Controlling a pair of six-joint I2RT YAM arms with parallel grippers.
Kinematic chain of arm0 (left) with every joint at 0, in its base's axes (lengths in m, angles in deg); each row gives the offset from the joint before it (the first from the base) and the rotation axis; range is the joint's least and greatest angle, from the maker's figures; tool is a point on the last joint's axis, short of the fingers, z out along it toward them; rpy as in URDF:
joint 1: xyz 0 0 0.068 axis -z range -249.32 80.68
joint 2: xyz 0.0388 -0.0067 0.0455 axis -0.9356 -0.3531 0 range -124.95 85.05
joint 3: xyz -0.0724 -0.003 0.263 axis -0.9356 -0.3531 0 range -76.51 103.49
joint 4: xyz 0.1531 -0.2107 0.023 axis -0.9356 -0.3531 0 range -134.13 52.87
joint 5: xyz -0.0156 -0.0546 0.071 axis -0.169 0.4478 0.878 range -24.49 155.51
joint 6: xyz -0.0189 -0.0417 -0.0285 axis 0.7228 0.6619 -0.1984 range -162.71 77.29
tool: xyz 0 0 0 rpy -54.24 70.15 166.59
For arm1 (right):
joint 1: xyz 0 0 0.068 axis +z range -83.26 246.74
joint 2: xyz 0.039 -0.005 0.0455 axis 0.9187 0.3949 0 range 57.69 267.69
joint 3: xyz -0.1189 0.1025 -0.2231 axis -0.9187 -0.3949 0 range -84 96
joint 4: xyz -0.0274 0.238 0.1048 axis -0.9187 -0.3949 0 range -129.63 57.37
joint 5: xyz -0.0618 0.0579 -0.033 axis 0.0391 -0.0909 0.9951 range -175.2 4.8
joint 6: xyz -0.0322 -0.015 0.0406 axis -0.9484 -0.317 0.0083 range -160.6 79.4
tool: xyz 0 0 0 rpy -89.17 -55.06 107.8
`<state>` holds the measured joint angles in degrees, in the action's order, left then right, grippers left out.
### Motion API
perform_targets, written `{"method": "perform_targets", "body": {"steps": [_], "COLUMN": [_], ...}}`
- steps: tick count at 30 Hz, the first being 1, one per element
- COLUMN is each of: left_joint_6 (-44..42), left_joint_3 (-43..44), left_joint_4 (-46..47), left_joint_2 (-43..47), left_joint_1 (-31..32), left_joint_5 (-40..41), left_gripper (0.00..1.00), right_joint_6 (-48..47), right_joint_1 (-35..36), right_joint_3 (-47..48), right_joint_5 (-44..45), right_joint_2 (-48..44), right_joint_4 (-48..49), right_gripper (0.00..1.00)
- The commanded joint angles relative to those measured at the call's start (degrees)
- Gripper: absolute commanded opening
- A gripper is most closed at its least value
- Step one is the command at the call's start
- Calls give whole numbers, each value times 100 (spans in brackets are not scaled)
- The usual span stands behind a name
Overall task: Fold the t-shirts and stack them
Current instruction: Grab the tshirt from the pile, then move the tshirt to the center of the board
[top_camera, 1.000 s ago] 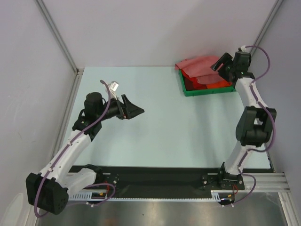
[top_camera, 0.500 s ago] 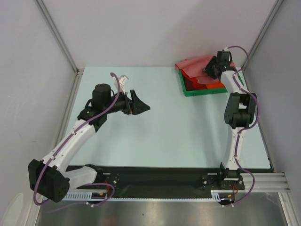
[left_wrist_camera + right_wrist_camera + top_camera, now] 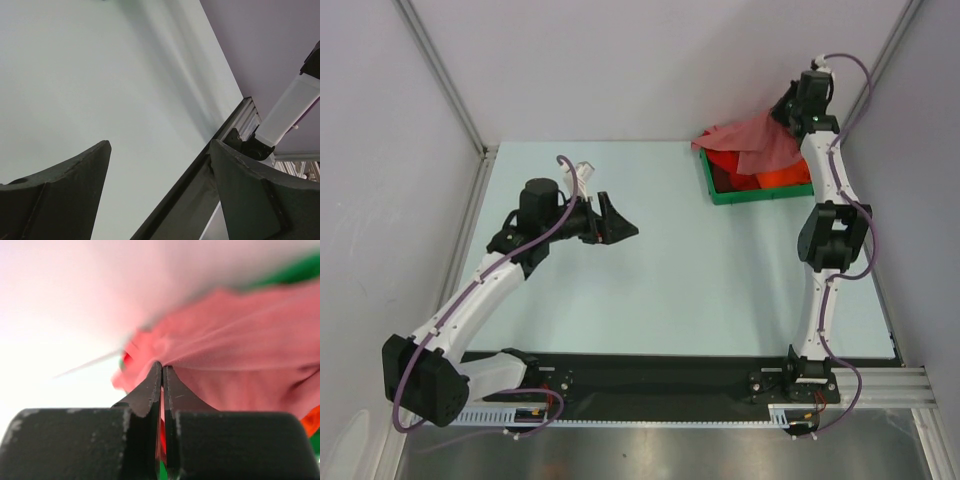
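Note:
A salmon t-shirt [image 3: 758, 145] hangs pulled up out of the green tray [image 3: 760, 192] at the back right. My right gripper [image 3: 792, 112] is shut on its cloth above the tray; in the right wrist view the fingertips [image 3: 162, 369] pinch a fold of the salmon t-shirt [image 3: 240, 345]. A bright red t-shirt [image 3: 732, 162] and an orange t-shirt [image 3: 782, 178] lie in the tray under it. My left gripper [image 3: 623, 227] stands open over the bare table at the left-middle, nothing between its fingers [image 3: 75, 175].
Walls close in the table at the back and on both sides. A metal post [image 3: 485, 150] stands at the back left corner. The table's front rail [image 3: 235, 135] and the right arm's base show in the left wrist view.
My right gripper has shut on the salmon t-shirt and lifted it up and back out of the tray. The left gripper has shifted slightly right and stays open.

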<state>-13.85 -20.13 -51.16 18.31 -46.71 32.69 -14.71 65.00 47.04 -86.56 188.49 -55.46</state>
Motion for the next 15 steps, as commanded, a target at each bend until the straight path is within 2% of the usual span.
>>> {"method": "perform_targets", "body": {"steps": [1, 7, 15], "left_joint_6": [-91, -82, -74], "left_joint_3": [136, 136, 172], "left_joint_4": [49, 22, -57], "left_joint_2": [223, 460, 688], "left_joint_1": [42, 33, 33], "left_joint_5": [161, 328, 399], "left_gripper": [86, 86, 86], "right_joint_6": [-391, -936, -1499], "right_joint_1": [59, 156, 630], "right_joint_3": [947, 1063, 1134], "right_joint_5": [84, 128, -4], "right_joint_2": [-563, -1950, -3710], "right_joint_4": [410, 1270, 1396], "right_gripper": [0, 0, 0]}}
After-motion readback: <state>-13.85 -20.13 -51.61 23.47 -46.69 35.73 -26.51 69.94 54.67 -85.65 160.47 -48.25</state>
